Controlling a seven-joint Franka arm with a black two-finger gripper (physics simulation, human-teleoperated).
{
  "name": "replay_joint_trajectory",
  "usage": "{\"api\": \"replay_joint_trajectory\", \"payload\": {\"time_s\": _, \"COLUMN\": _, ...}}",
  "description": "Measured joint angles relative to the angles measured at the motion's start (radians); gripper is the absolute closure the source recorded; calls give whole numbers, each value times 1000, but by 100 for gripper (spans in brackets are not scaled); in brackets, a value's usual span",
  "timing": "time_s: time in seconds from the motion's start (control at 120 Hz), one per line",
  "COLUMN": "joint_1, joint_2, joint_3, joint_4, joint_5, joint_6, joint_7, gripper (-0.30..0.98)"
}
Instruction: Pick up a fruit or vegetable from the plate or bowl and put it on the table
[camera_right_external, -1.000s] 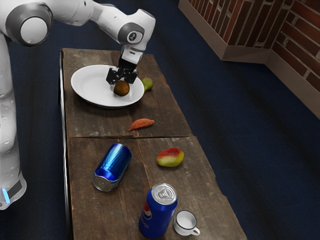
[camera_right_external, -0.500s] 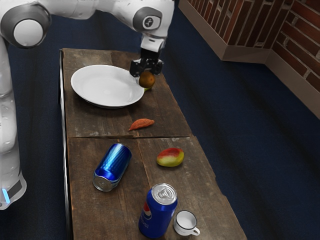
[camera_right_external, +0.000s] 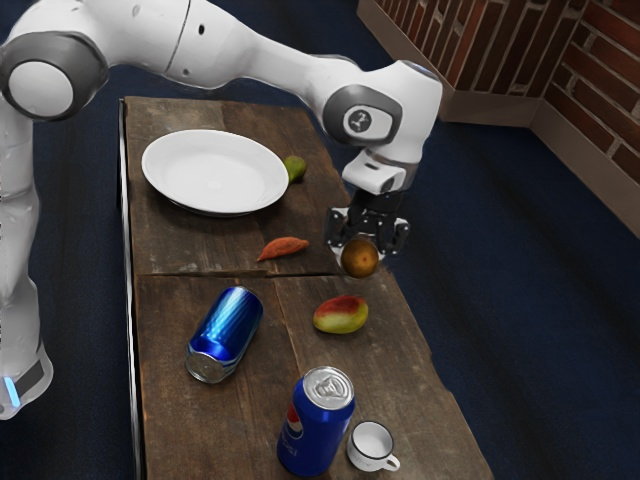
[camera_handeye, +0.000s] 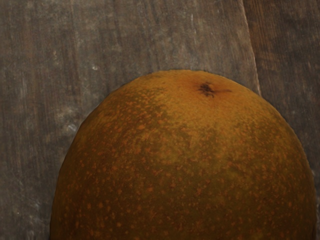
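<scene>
Exterior view: the gripper (camera_right_external: 369, 250) is closed to the width of the round orange-brown fruit (camera_right_external: 360, 259), clamping it between both fingers above the wooden table (camera_right_external: 180, 245). Relative to the fruit, as seen in this view, the white plate (camera_right_external: 213, 170) lies at ten o'clock, the green fruit (camera_right_external: 295, 168) at eleven, the orange-red vegetable (camera_right_external: 284, 247) at nine and the mango (camera_right_external: 341, 316) near six.

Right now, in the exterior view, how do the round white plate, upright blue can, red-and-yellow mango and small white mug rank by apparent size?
1. Round white plate
2. Upright blue can
3. Red-and-yellow mango and small white mug: too alike to rank, and the mug stands nearer the camera.
</scene>
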Motion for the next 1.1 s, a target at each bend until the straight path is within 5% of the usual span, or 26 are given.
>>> {"api": "replay_joint_trajectory", "payload": {"time_s": 0.217, "joint_1": 225, "joint_2": 27, "joint_3": 33, "joint_4": 31, "joint_5": 4, "joint_6": 12, "joint_7": 5, "gripper": 43}}
{"api": "replay_joint_trajectory", "payload": {"time_s": 0.533, "joint_1": 175, "joint_2": 29, "joint_3": 36, "joint_4": 32, "joint_5": 6, "joint_6": 16, "joint_7": 12, "gripper": 41}}
{"api": "replay_joint_trajectory", "payload": {"time_s": 0.675, "joint_1": 183, "joint_2": 32, "joint_3": 37, "joint_4": 32, "joint_5": 7, "joint_6": 14, "joint_7": 14, "gripper": 17}}
{"api": "replay_joint_trajectory", "payload": {"time_s": 0.833, "joint_1": 179, "joint_2": 32, "joint_3": 37, "joint_4": 33, "joint_5": 9, "joint_6": 11, "joint_7": 15, "gripper": 6}}
{"api": "replay_joint_trajectory", "payload": {"time_s": 0.992, "joint_1": 172, "joint_2": 23, "joint_3": 56, "joint_4": 58, "joint_5": 45, "joint_6": -18, "joint_7": 17, "gripper": 2}}
{"api": "replay_joint_trajectory", "payload": {"time_s": 1.1, "joint_1": 171, "joint_2": 15, "joint_3": 87, "joint_4": 249, "joint_5": 158, "joint_6": -118, "joint_7": 18, "gripper": 1}}
